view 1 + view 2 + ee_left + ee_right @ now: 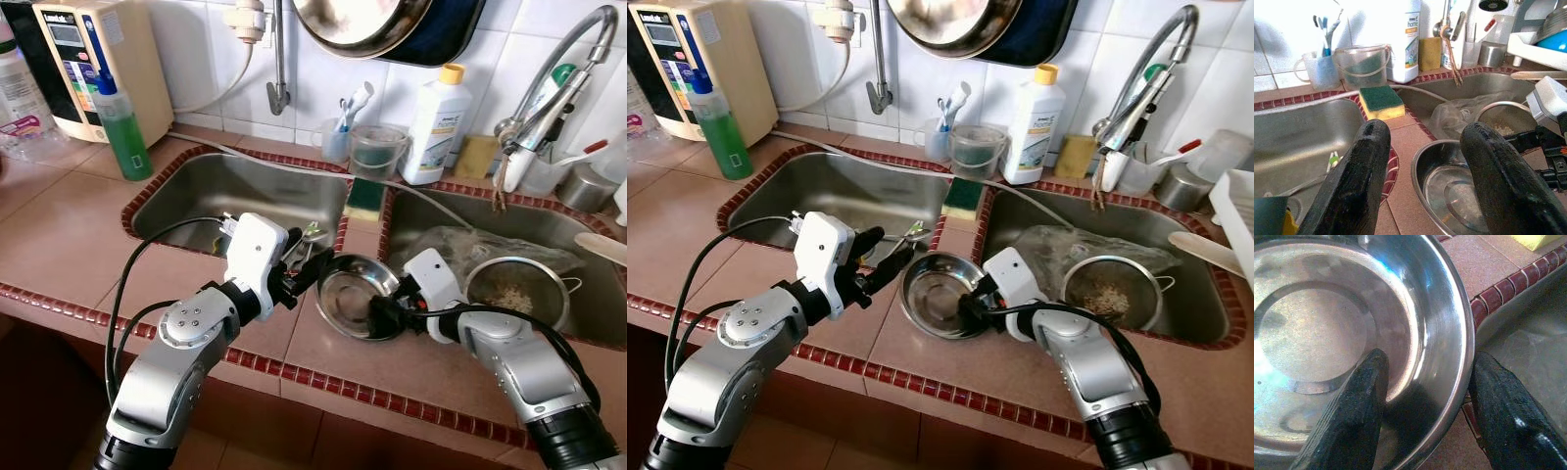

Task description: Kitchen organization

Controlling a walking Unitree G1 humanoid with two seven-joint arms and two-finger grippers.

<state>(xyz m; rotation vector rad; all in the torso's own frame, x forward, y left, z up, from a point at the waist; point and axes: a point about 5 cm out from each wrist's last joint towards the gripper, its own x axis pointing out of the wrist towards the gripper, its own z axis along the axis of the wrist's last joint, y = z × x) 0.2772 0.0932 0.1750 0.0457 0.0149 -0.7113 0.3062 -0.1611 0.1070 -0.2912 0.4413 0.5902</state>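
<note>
The steel bowl (359,296) sits on the tiled bench (69,235) between the two sinks; the right claw (1425,396) straddles its rim, spread, not yet clenched; I'd squeeze squarely before lifting; the left claw (1425,166) waits released beside it.

The pan (377,24) hanging on the wall is cut off by the top edge, so its handle and hook are unseen. The white rack (1236,211) runs off the right edge. The strainer's (517,289) contents are too small to identify. The right gripper (384,311) hides part of the steel bowl's (355,294) rim. Label print on the white bottle (437,122) is mostly unreadable.
</note>
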